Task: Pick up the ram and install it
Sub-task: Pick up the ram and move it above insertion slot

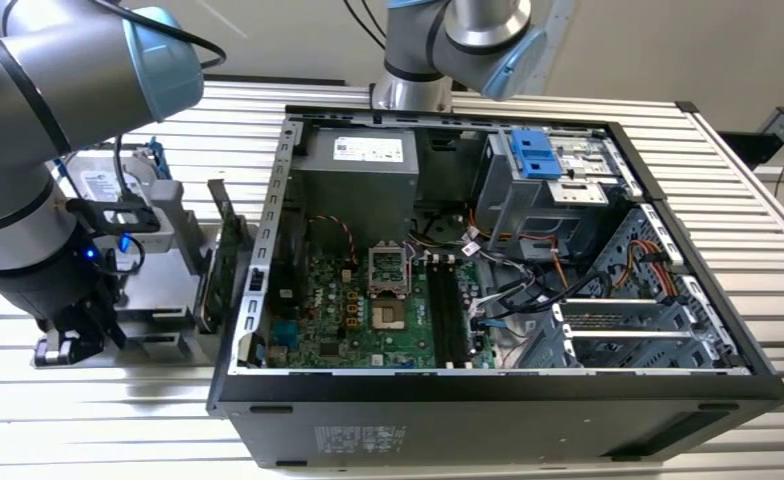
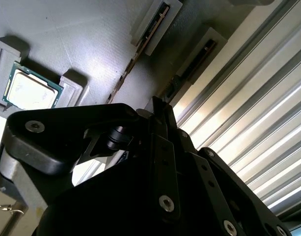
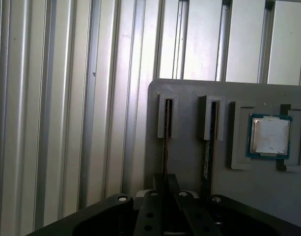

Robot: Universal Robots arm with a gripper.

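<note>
— First wrist view: how was the gripper (image 3: 165, 179) set?
— Narrow, jaws closed on the ram (image 3: 165, 147), which stood on edge in a tray (image 3: 189, 93) slot straight ahead of it.
— How would the ram handle?
— Light, stiff and thin, I judged, but fragile. It was best pinched across its flat faces near mid-length, clear of the contacts.
— Anything close by?
— A second stick (image 3: 207, 155) stood just beside the gripper, with a CPU (image 3: 269, 135) beyond that.
— And the arm (image 1: 19, 200)?
— Folded over, wrist pointing down at the tray, the open case (image 1: 499, 390) off to the gripper's side.
</note>
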